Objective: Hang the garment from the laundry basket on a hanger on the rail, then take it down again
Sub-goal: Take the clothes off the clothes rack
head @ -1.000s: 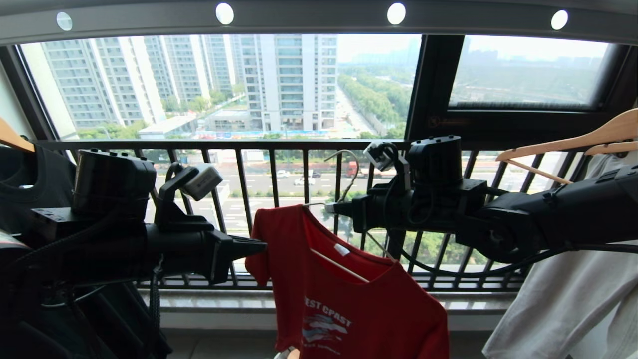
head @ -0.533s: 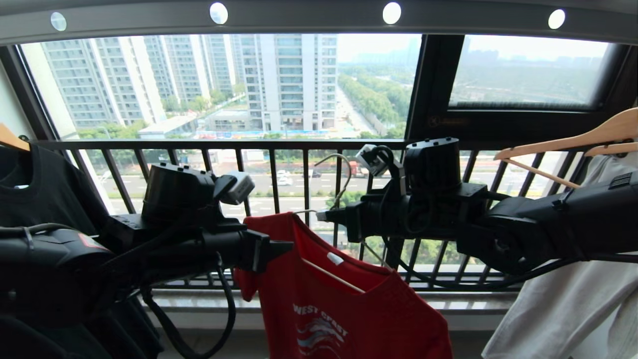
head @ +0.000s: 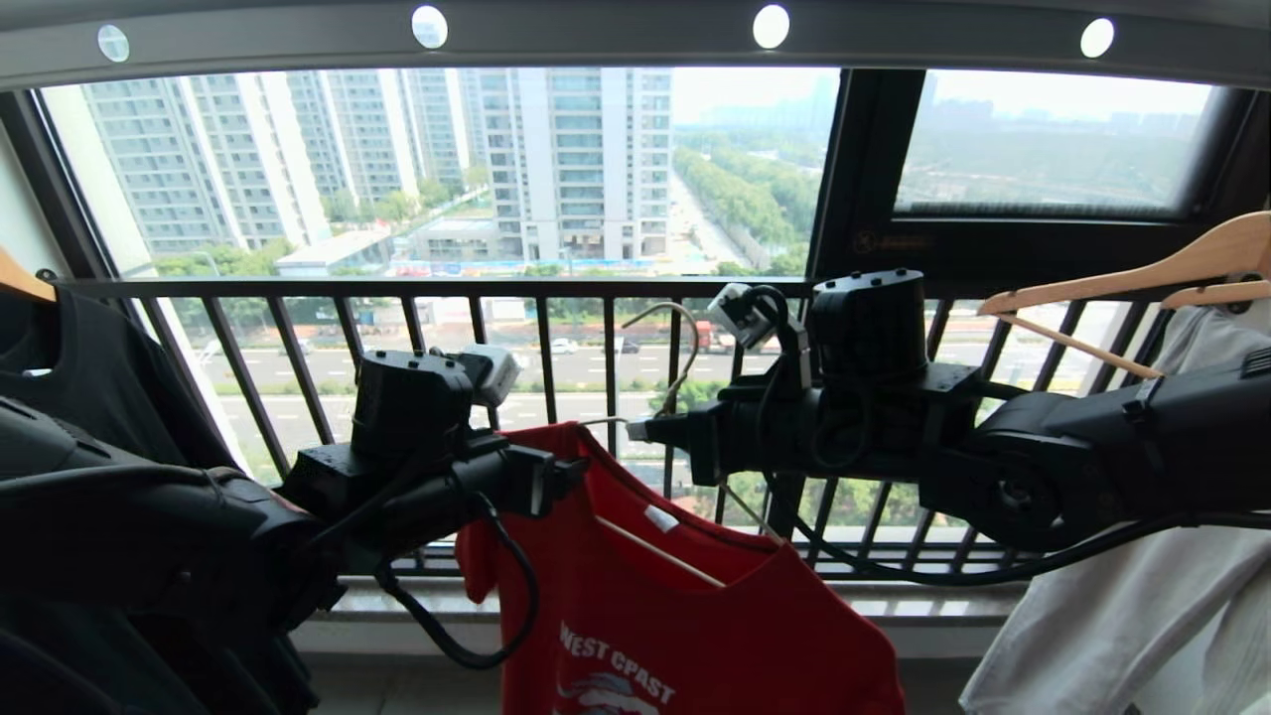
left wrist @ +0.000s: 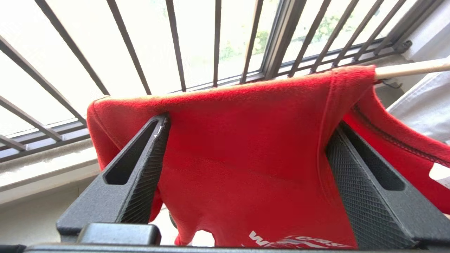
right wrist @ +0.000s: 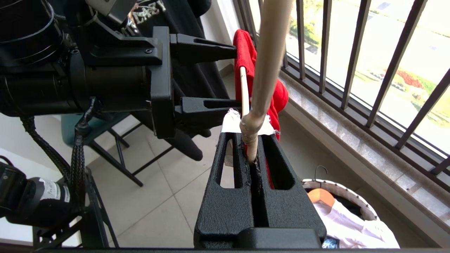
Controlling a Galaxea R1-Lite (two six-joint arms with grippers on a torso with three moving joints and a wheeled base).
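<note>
Daylit balcony: black railing (head: 546, 298) before wide windows (head: 447, 169) onto high-rise towers (head: 576, 159); pale tiled floor (right wrist: 168, 196).

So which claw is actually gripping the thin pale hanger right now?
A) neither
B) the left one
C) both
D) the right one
D: the right gripper is clamped on the hanger just below its hook, while the left gripper stands open with the red T-shirt between its fingers.

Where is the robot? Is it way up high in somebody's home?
Probably a laundry balcony high up in a flat. Tower blocks and a road lie far below the black railing, and clothes like the red T-shirt hang on hangers under a drying rail.
</note>
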